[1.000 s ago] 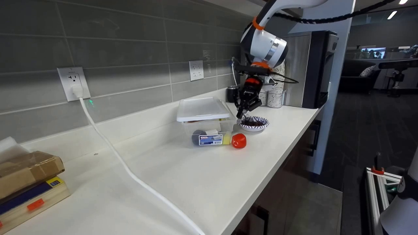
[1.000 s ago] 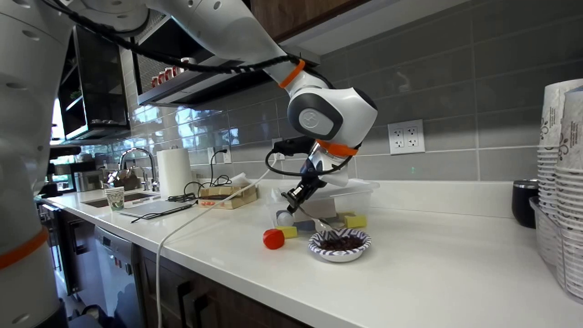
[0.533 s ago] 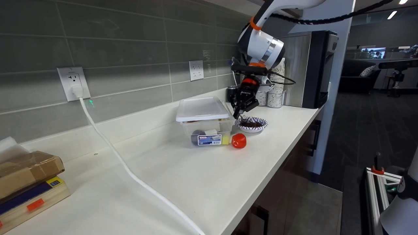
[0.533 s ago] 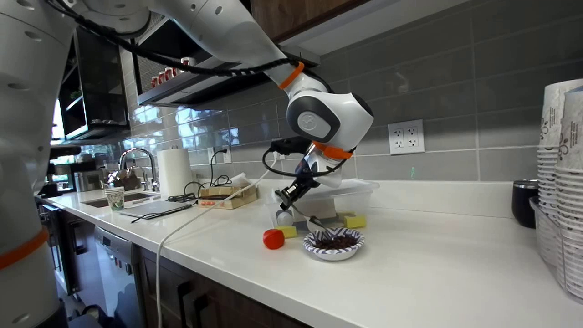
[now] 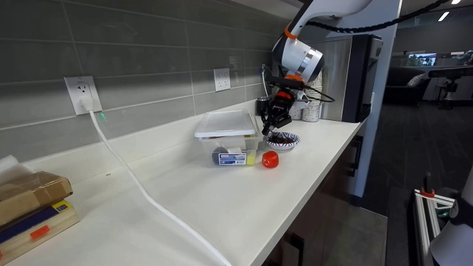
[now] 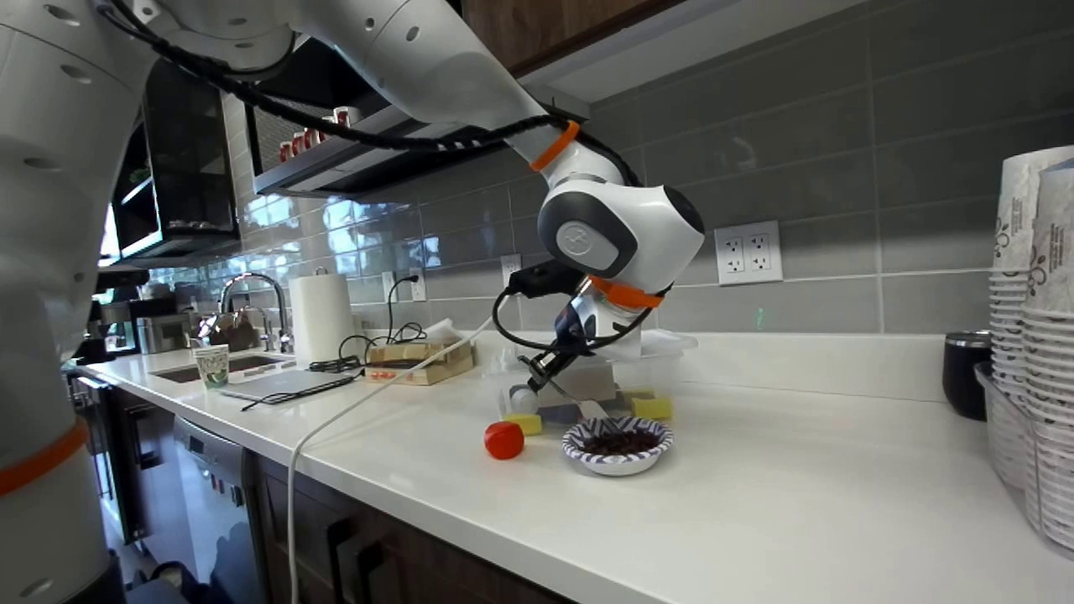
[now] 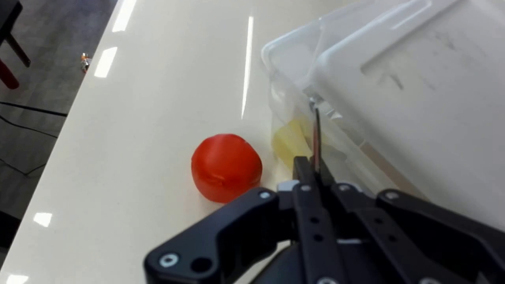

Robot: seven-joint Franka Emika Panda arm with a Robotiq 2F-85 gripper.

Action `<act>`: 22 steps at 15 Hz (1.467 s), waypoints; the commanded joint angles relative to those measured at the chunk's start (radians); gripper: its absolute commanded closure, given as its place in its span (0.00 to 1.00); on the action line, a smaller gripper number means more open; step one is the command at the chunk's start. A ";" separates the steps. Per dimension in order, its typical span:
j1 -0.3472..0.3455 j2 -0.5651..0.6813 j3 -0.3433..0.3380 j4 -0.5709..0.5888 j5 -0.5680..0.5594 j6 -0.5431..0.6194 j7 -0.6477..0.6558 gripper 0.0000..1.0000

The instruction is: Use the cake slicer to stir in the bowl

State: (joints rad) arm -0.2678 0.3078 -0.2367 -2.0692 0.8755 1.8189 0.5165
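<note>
The bowl (image 5: 281,146), pale with a dark patterned rim and dark red-brown contents, stands on the counter in both exterior views (image 6: 617,467). My gripper (image 6: 537,372) is shut on the handle of the metal cake slicer (image 6: 592,409), which slants down into the bowl at its near-gripper side. The slicer's tip is hidden in the contents. In an exterior view the gripper (image 5: 266,129) is just above the bowl's rim. In the wrist view the slicer's thin handle (image 7: 317,138) sticks out between the fingertips of the gripper (image 7: 313,163). The bowl is out of the wrist view.
A clear storage box (image 5: 229,142) with a white lid (image 7: 410,98) stands close beside the gripper and bowl. A red ball (image 7: 226,167) (image 6: 503,439) lies in front of the box. Stacked cups (image 6: 1049,377) and a black tumbler (image 6: 967,374) stand near the wall. A white cable (image 5: 162,207) crosses the counter.
The bowl has shifted slightly left in both exterior views. The storage box has also slid left. My gripper and slicer have moved a little, and the blade's turn looks different.
</note>
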 commanded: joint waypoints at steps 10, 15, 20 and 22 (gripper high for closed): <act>0.012 0.050 -0.024 0.074 0.001 -0.017 0.022 0.99; 0.057 0.045 -0.011 0.118 -0.075 -0.052 0.168 0.99; 0.079 0.051 0.009 0.136 -0.161 -0.117 0.251 0.99; 0.087 0.046 0.018 0.136 -0.177 -0.134 0.268 0.99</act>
State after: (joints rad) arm -0.1929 0.3474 -0.2266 -1.9635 0.7357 1.7358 0.7391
